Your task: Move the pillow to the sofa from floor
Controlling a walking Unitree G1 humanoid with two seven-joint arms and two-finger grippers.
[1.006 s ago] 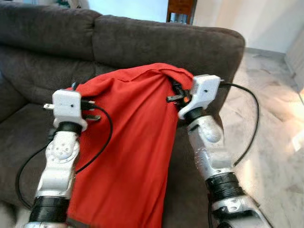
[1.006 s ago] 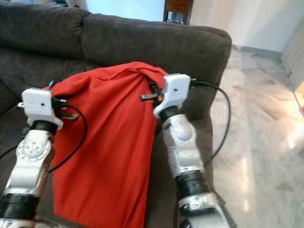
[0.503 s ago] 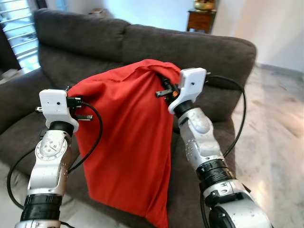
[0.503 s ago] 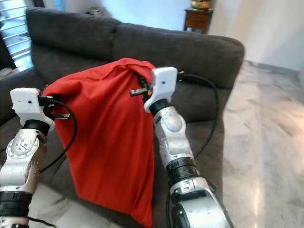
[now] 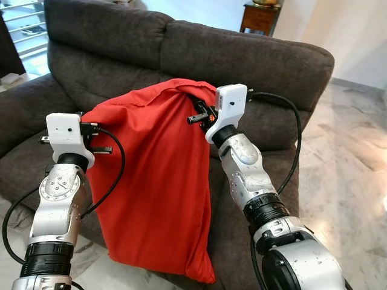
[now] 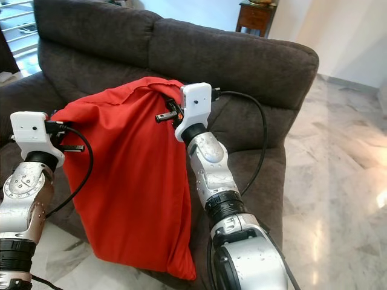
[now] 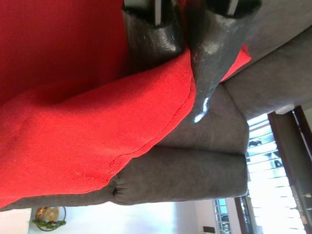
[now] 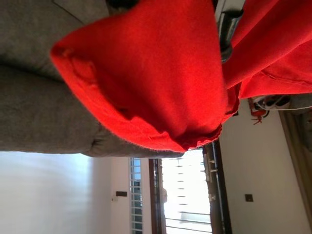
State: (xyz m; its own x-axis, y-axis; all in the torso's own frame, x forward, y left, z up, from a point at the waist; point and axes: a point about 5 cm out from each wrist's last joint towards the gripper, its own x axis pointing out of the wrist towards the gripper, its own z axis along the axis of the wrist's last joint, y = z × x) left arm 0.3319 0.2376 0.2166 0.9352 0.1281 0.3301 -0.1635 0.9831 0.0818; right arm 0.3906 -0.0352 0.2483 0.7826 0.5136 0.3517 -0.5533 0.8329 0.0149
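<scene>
Left gripper (image 7: 187, 53) and right gripper (image 5: 202, 115) each clamped on upper corner of red pillow (image 5: 157, 187), hanging below. Step: carrying toward sofa (image 5: 254, 54) ahead. Next: lift over seat, release.

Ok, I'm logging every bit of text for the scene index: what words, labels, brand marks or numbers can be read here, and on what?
None can be read.
Red pillow: plain cloth, no tag or print showing.
Grey sofa: no label.
Left tool and right tool, each clamped on a top corner of the pillow: white housings bare of markings.
</scene>
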